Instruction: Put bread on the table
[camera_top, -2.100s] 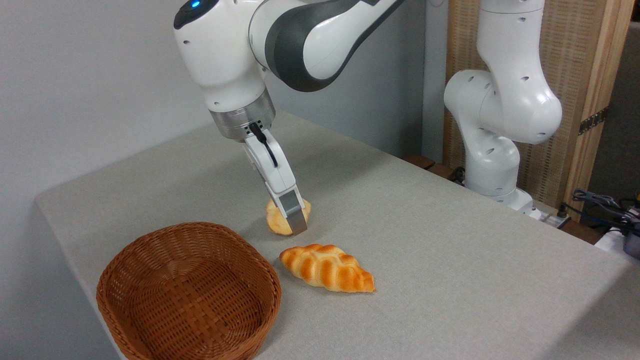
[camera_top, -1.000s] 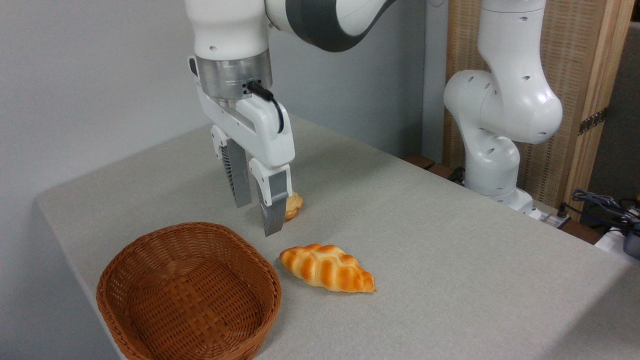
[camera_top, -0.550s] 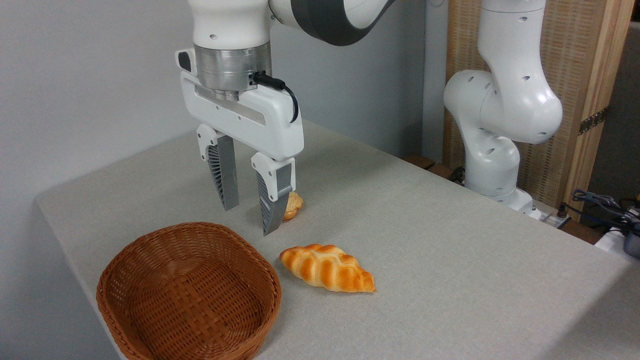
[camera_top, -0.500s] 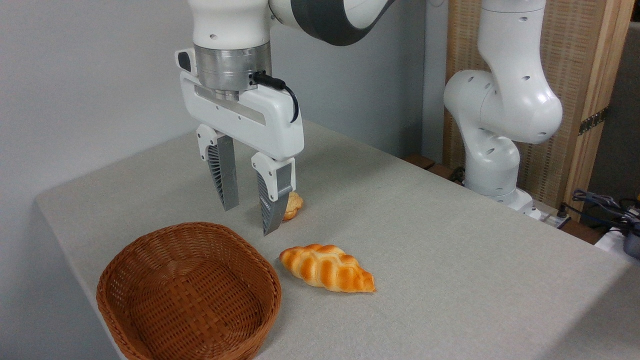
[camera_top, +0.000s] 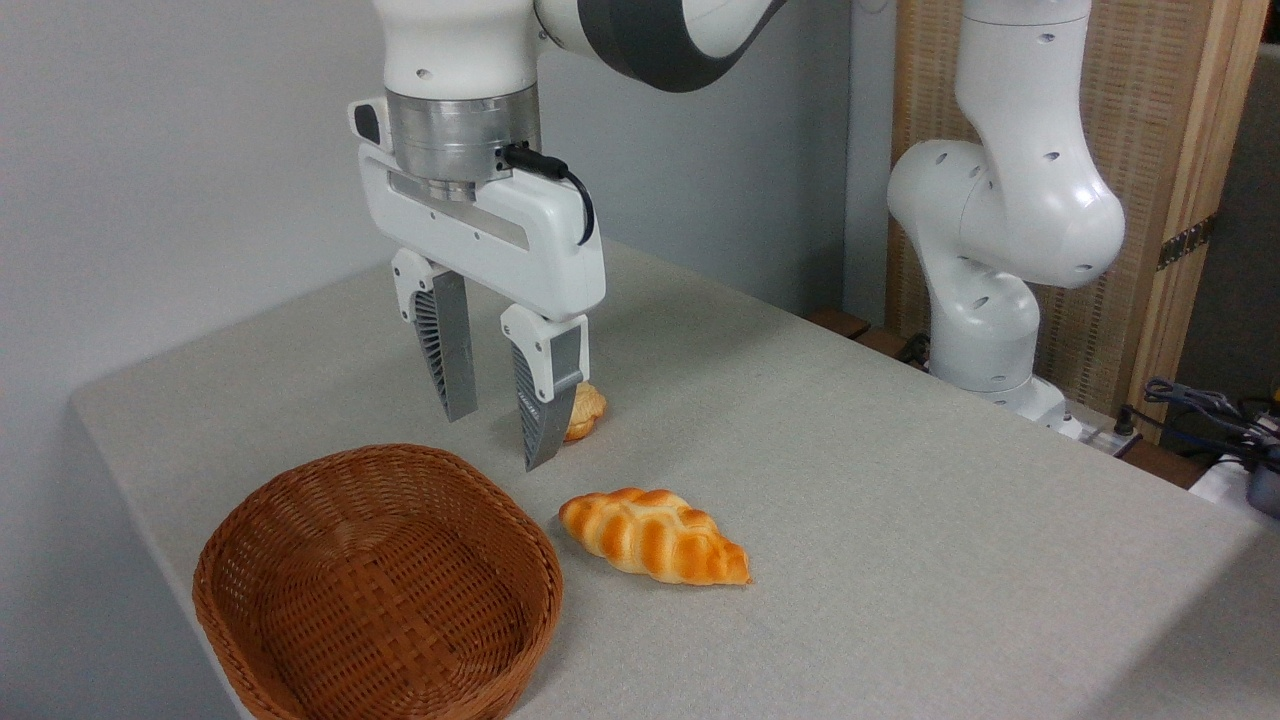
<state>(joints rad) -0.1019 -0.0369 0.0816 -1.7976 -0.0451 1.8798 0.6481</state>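
I see a brown wicker basket (camera_top: 378, 585) front left, a braided golden loaf (camera_top: 654, 535) just right of it, not touching. Wooden slatted panel (camera_top: 1150, 200) behind, cables (camera_top: 1205, 410) far right.

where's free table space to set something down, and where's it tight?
Free: the wide stretch of table right of the braided loaf, toward the arm base; also the back-left corner behind the gripper. Tight: the front-left cluster of basket, loaf and small bun, with the open gripper above.
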